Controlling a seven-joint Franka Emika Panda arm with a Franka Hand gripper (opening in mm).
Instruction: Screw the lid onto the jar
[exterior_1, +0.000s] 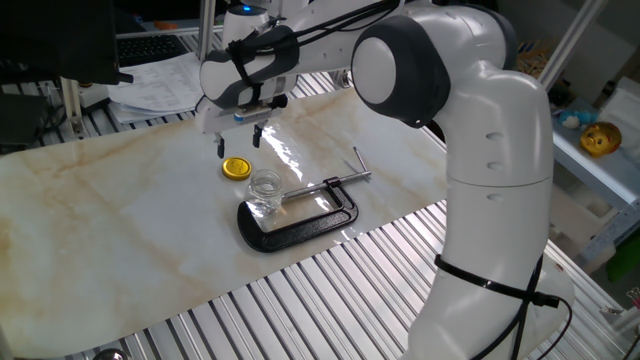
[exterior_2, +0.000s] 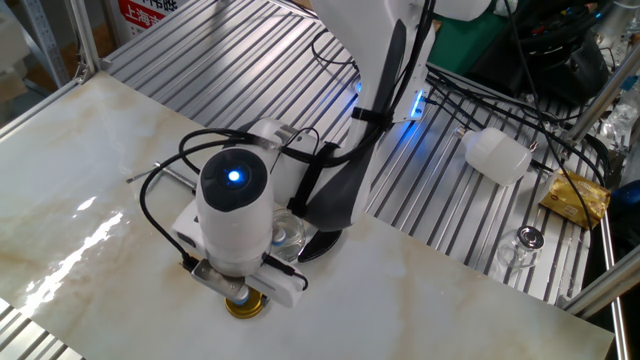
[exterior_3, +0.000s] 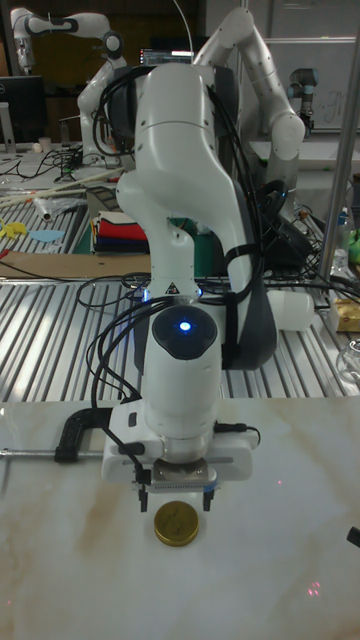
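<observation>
The yellow lid (exterior_1: 236, 167) lies flat on the marble tabletop, and the tall fixed view shows it in full (exterior_3: 176, 522). My gripper (exterior_1: 240, 142) hangs just above it, open, with one finger on each side and neither touching it (exterior_3: 176, 499). The small clear glass jar (exterior_1: 265, 190) stands upright to the right of the lid, against the black C-clamp (exterior_1: 300, 215). In the other fixed view the wrist hides most of the lid (exterior_2: 245, 305) and part of the jar (exterior_2: 287, 232).
The C-clamp's silver screw (exterior_1: 345, 180) points toward the table's right edge. Papers (exterior_1: 160, 85) lie on the slatted frame behind the marble top. A white plastic bottle (exterior_2: 497, 155) and cables lie on the slats beyond the table.
</observation>
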